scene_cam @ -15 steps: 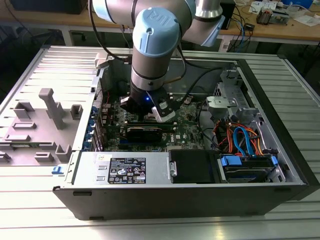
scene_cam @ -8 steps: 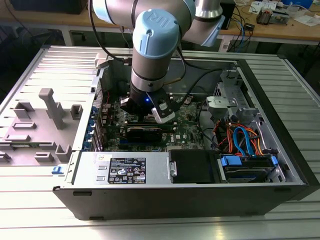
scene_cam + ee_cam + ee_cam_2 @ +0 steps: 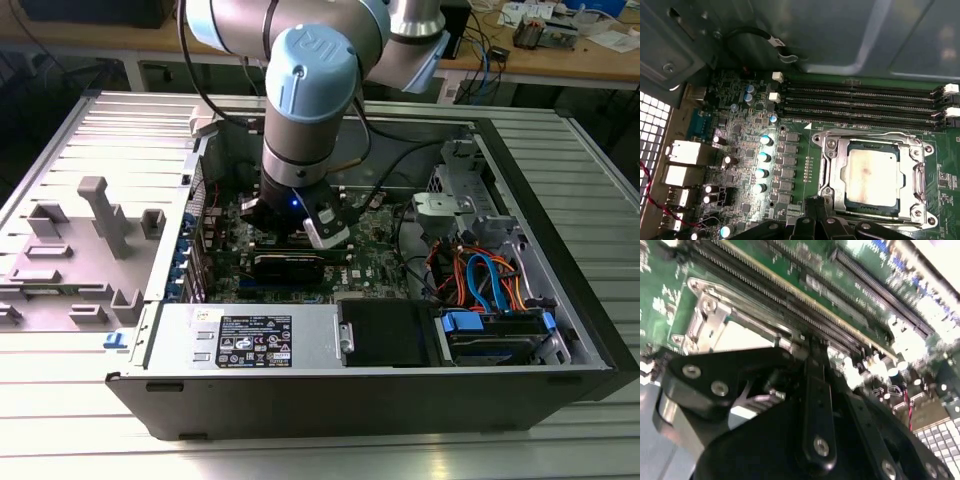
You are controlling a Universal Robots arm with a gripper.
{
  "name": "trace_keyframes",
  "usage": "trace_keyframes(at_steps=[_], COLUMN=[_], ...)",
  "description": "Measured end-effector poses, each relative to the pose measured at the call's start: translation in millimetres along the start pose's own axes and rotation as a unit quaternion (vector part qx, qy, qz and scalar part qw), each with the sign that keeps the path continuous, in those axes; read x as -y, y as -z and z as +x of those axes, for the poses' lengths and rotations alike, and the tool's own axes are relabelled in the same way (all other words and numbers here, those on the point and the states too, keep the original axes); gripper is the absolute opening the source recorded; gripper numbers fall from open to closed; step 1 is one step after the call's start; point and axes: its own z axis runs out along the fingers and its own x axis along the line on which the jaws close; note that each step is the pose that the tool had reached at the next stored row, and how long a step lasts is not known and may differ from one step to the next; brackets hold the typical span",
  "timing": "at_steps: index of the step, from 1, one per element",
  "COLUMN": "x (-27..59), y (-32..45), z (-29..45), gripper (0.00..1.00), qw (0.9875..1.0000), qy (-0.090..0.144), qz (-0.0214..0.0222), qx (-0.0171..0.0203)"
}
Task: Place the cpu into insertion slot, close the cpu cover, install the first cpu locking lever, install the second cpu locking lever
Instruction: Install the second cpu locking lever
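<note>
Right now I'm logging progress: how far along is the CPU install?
The cpu sits in the insertion slot, and the cpu cover looks closed over it. The claw hovers at the socket's edge. I can't tell whether either locking lever is latched.

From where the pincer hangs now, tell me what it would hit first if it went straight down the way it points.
Most likely the cpu cover, already shut over the cpu in the insertion slot. The pincer sits at the socket's edge beside the memory slots, so depth leaves the exact contact spot uncertain.
</note>
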Motion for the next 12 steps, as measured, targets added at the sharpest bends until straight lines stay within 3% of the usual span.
trace_keyframes(at_steps=[4, 10, 12], x=[-1.1, -5.5, -7.8], y=[4.1, 21.0, 27.2], z=[0.3, 1.6, 1.9], gripper=[0.11, 0.11, 0.11], qw=[1.0, 0.9998, 0.9993], qy=[0.0, -0.002, -0.004], qz=[0.0045, 0.0206, 0.0361], qx=[-0.0003, -0.002, -0.0034])
